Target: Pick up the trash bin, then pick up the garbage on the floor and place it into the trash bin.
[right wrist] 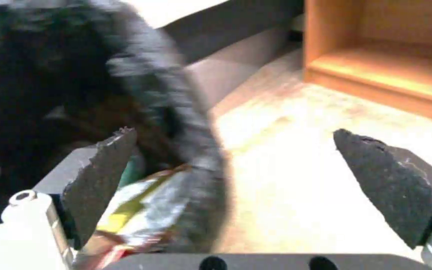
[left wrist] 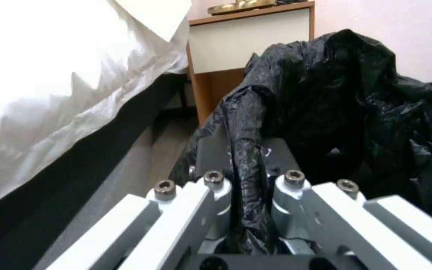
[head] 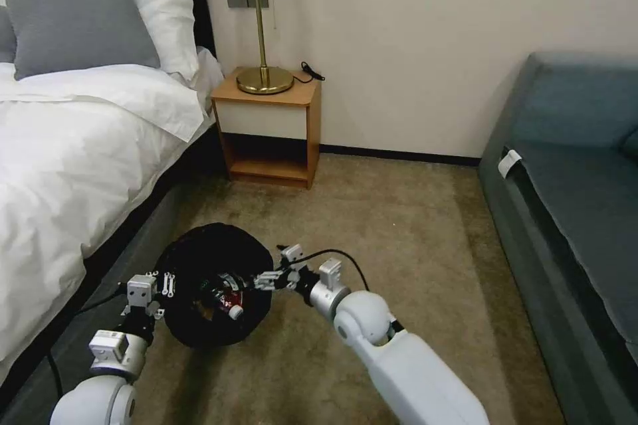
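Our left tool point(left wrist: 243, 210) is clamped on the rim of the one small round trash bin lined with crinkly black plastic point(head: 216, 279), holding it beside the bed. Our right tool point(right wrist: 236, 180) stands wide over the bin's mouth, gripping nothing. Inside we count a yellow-and-silver snack wrapper point(right wrist: 141, 206) and a red-labelled bottle with a white cap; more we cannot make out. We judge it best to draw back cleanly without snagging the liner. No litter shows on the beige-brown carpet floor point(head: 399, 226).

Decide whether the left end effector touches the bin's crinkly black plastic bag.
Touching: the left wrist view shows the left end effector pinching a fold of the crinkly black plastic bag.
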You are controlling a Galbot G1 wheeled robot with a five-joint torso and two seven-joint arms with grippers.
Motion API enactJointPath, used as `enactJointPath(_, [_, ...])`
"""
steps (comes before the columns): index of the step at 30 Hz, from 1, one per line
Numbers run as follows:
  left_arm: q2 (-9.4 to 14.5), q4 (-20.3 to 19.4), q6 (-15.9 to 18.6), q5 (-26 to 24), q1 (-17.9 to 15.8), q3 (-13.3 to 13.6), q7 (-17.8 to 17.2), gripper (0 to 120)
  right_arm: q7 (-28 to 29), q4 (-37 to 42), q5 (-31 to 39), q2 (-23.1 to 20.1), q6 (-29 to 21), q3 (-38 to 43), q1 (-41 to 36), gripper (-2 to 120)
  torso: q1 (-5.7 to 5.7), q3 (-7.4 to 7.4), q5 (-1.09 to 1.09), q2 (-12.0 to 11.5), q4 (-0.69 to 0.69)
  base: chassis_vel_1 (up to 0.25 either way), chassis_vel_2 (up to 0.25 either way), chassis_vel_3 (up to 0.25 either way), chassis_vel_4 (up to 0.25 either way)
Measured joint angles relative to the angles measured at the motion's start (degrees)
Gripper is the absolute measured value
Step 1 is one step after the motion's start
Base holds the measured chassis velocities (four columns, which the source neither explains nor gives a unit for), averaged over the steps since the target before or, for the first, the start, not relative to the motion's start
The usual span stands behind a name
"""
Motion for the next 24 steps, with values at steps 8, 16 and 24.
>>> enactJointPath(8, [0.03, -0.61, 1.08, -2.38, -0.33, 0.58, -0.75, 5, -0.21, -5.58, 0.38, -3.45, 1.04, 6.72, 1.35, 100, 0.0, 0.0, 0.01, 0.0, 0.0, 0.0, 0.0, 0.0, 0.0])
enactJointPath(16, [0.21, -1.52, 3.53, -10.35, -1.15, 2.11, -3.21, 5, -0.1, -13.02, -2.01, -6.11, 2.04, 11.86, 2.18, 100, 0.0, 0.0, 0.01, 0.0, 0.0, 0.0, 0.0, 0.0, 0.0])
enactJointPath(24, [-2.02, -2.7, 10.31, -28.95, -3.77, 4.81, -11.69, 5, -0.53, -18.21, -5.65, -7.84, 3.1, 17.17, 1.55, 100, 0.0, 0.0, 0.01, 0.0, -0.01, 0.0, 0.0, 0.0, 0.0])
